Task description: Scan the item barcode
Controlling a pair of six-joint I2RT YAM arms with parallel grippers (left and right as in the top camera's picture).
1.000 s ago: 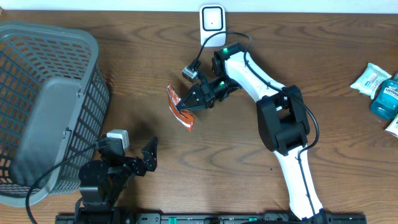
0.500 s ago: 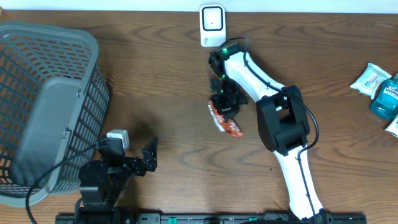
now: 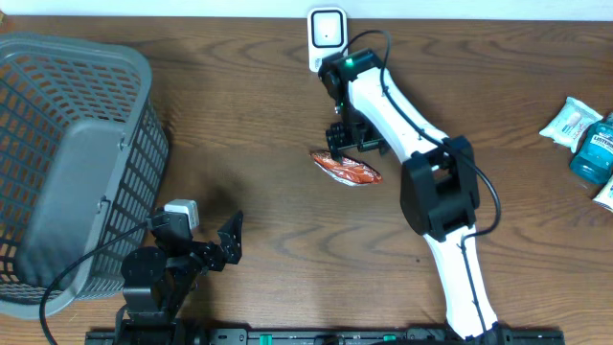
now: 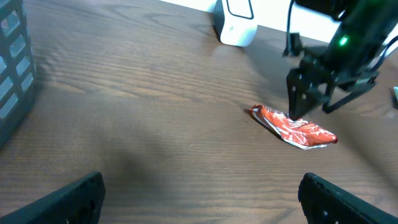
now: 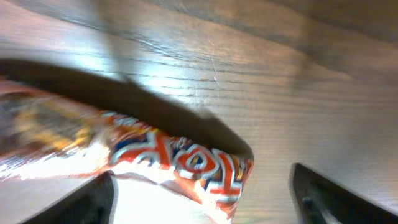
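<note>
I see the packet (image 3: 346,169) flat on the worktop (image 3: 239,115) mid-frame, my right hand (image 3: 341,142) spread empty just above it, left hand (image 3: 230,240) wide, idle. Barcode may face away from the scanner (image 3: 327,36): no read.

On the wooden table (image 3: 239,115): grey mesh basket (image 3: 144,158) left, white scanner (image 3: 327,34) top, red snack packet (image 3: 347,170) centre, toiletries (image 3: 586,144) right.

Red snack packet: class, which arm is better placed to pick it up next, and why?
Right. The right claw hangs open just above the packet; the left claw, also open, sits far off beside the basket.
</note>
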